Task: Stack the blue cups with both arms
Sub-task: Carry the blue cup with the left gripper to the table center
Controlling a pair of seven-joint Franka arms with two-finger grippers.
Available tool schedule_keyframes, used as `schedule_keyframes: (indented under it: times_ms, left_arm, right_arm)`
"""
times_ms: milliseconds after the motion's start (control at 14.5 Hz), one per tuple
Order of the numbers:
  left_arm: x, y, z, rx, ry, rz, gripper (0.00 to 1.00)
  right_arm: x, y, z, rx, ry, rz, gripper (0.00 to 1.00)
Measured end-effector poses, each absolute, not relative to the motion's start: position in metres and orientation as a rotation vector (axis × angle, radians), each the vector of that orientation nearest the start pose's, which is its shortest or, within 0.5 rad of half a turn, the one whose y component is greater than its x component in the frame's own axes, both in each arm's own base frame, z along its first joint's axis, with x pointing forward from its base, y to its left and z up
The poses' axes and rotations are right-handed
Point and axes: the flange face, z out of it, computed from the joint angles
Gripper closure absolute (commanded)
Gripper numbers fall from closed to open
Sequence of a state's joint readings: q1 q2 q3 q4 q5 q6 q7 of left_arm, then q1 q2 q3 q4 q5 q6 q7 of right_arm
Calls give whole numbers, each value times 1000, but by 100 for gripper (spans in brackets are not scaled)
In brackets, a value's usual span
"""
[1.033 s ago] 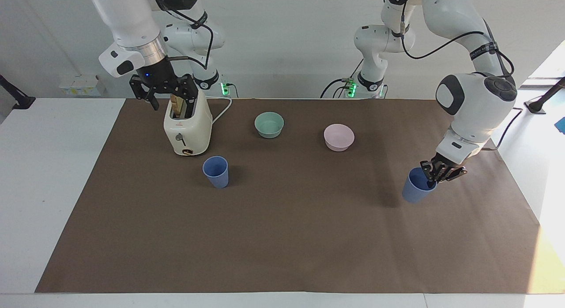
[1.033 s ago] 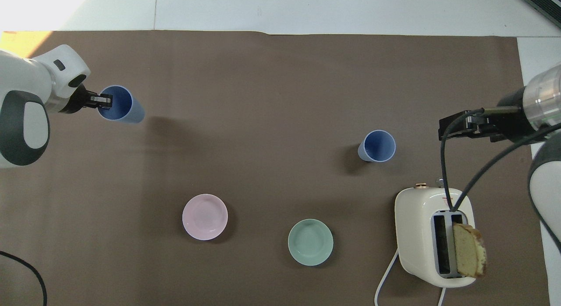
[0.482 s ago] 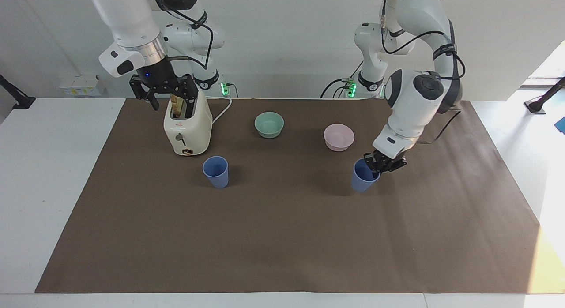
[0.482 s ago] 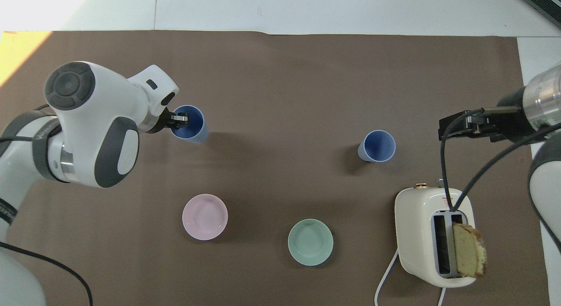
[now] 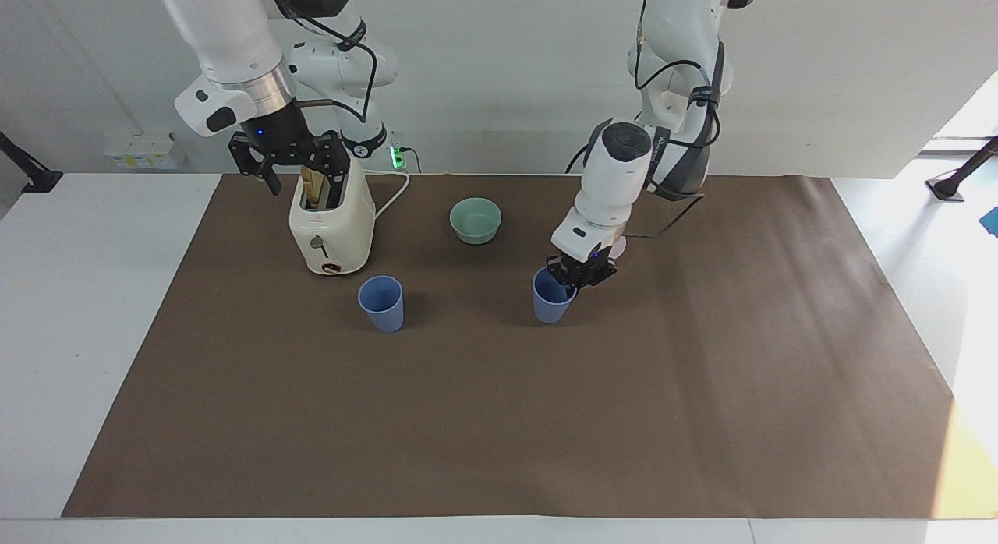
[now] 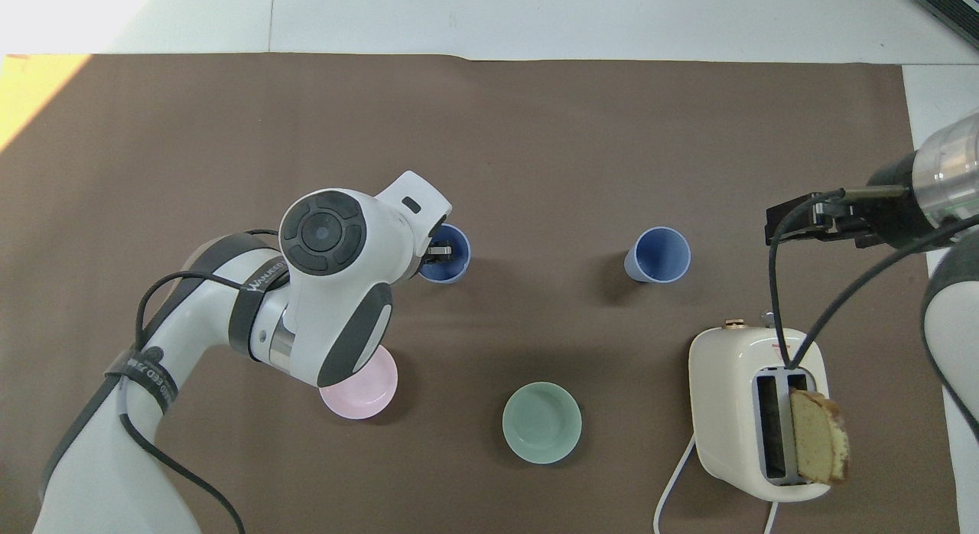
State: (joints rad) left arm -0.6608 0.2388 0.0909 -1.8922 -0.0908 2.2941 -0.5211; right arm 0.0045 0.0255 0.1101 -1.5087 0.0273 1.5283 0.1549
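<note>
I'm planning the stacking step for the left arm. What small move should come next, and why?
Probably set the held blue cup down on the table a little further toward the right arm's end, short of the free blue cup. The left gripper pinches its rim, the two cups are well apart, and the right gripper waits open over the toaster.

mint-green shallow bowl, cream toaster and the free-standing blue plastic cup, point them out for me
mint-green shallow bowl (image 6: 541, 423): overhead view, middle of its inside.
cream toaster (image 5: 331, 224): facing view, its front wall above the lever.
free-standing blue plastic cup (image 5: 381, 304): facing view, its outer wall below the rim.
</note>
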Motion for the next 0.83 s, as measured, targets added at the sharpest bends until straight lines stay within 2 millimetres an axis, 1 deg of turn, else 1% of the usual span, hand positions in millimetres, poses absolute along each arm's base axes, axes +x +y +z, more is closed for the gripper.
schedule_keyframes:
  times_ms: [138,275,344,413,482,551,620,826]
  left_arm:
    - [520,-361,391,-3281,-28,-220,100]
    - [513,-375,382,-3282,-19,-219,96]
    - [511,-379,378,-3281,-8,-216,83]
    - [508,-383,376,-3280,0,-212,64]
    - [508,-384,376,-3281,-2,-212,53]
    - [509,-382,377,-3282,-10,-217,43]
    - [511,-380,377,-3281,-17,-220,40]
    - [515,-376,380,-3281,-30,-229,21]
  right_arm:
    - [555,66,636,-3112,61,16,0]
    - [555,66,634,-3112,61,20,0]
    - [555,66,634,-3112,61,22,0]
    - [555,66,633,-3113,62,24,0]
    - [555,66,632,-3113,62,25,0]
    - [555,65,632,-3113,63,25,0]
    - [555,65,632,-3113,64,24,0]
    - [557,64,629,-3111,67,-5,0]
